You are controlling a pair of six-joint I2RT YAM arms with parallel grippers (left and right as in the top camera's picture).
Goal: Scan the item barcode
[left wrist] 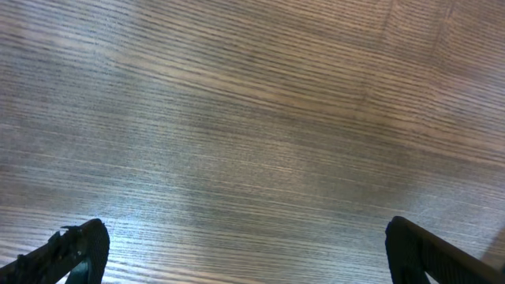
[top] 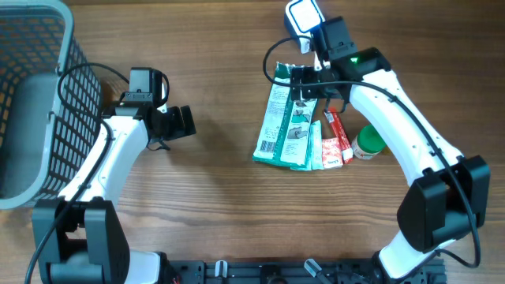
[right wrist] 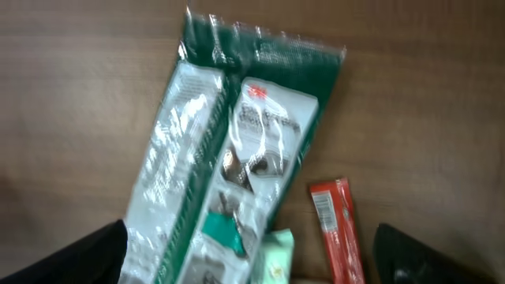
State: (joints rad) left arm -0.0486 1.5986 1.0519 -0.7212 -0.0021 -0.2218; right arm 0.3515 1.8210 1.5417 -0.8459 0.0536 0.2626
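My right pincer (right wrist: 252,256) spread, holding nothing, above the green packet (right wrist: 237,158) | my left pincer (left wrist: 245,252) spread above the wooden table (left wrist: 252,118)

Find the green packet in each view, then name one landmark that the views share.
Overhead: the green packet lies right of centre.
Left wrist: not in it; only the table shows.
Right wrist: it fills the middle, running top to bottom.
Landmark: the red sachet, just right of the packet in the overhead and right wrist views.
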